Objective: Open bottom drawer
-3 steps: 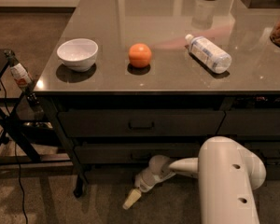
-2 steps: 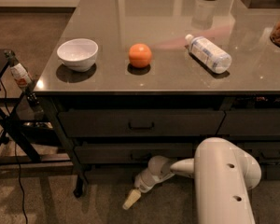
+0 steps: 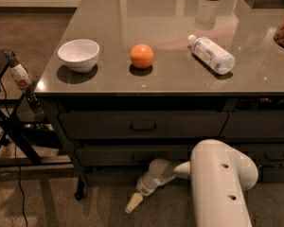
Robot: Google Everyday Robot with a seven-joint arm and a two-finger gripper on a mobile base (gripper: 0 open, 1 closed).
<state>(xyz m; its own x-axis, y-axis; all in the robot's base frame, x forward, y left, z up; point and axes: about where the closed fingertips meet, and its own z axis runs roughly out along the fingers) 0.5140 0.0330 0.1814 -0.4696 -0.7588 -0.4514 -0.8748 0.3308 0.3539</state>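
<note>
Camera view looks down on a grey glossy countertop [image 3: 180, 82] carrying a white bowl [image 3: 78, 55], an orange [image 3: 142, 56] just right of it, and a clear plastic bottle [image 3: 211, 54] lying on its side further right. Under the top sits a stack of dark drawers. The upper wide drawer [image 3: 99, 124] has a small rectangular pull [image 3: 143, 126]. Beneath it is the bottom drawer [image 3: 109, 154], shallower in front and appearing flush with the frame.

The robot's white arm [image 3: 220, 183] comes up from the lower right and reaches left. Its grey wrist crosses the lower edge of the bottom drawer near the middle. The gripper [image 3: 134, 202] hangs below that drawer, close to the speckled floor, pointing down and to the left. Its cream fingers are wide open, and they hold nothing. The bottom drawer's own pull is hard to make out behind the wrist.

At the left edge a black stand [image 3: 9, 126] holds a small bottle [image 3: 20, 74].
</note>
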